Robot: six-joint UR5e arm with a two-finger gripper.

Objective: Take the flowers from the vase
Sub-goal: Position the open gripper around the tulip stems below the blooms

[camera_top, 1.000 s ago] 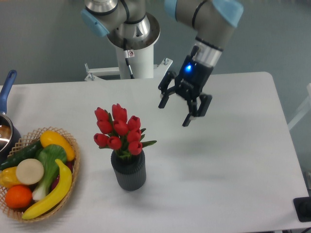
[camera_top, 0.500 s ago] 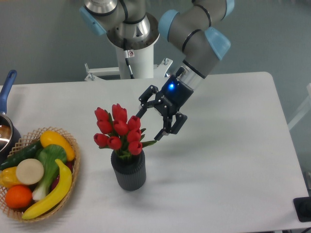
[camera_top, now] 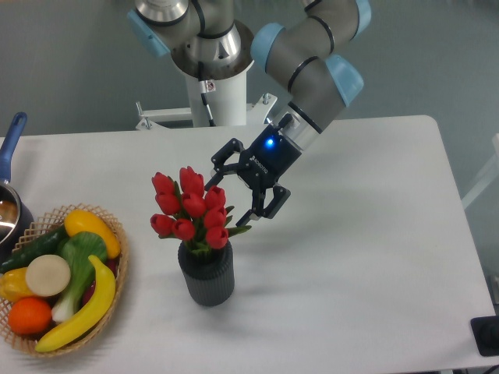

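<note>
Gripper (camera_top: 228,196) has moved closer, jaws spread just right of flowers (camera_top: 189,206)

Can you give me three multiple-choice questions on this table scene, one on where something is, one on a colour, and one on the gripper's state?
1. Where does the wicker basket of fruit sit relative to the vase?
A. In the picture, to its left
B. In the picture, to its right
C. Behind it, by the robot's base

2. What colour are the flowers in the vase?
A. Yellow
B. Red
C. White

3. What state is the gripper in?
A. Shut on the flowers
B. Shut on nothing
C. Open, at the right side of the blooms

Answers:
1. A, the basket lies at the picture's left edge and the vase stands nearer the middle.
2. B, every tulip head is red above green leaves.
3. C, the fingers are spread apart and nothing is clamped between them.
</note>
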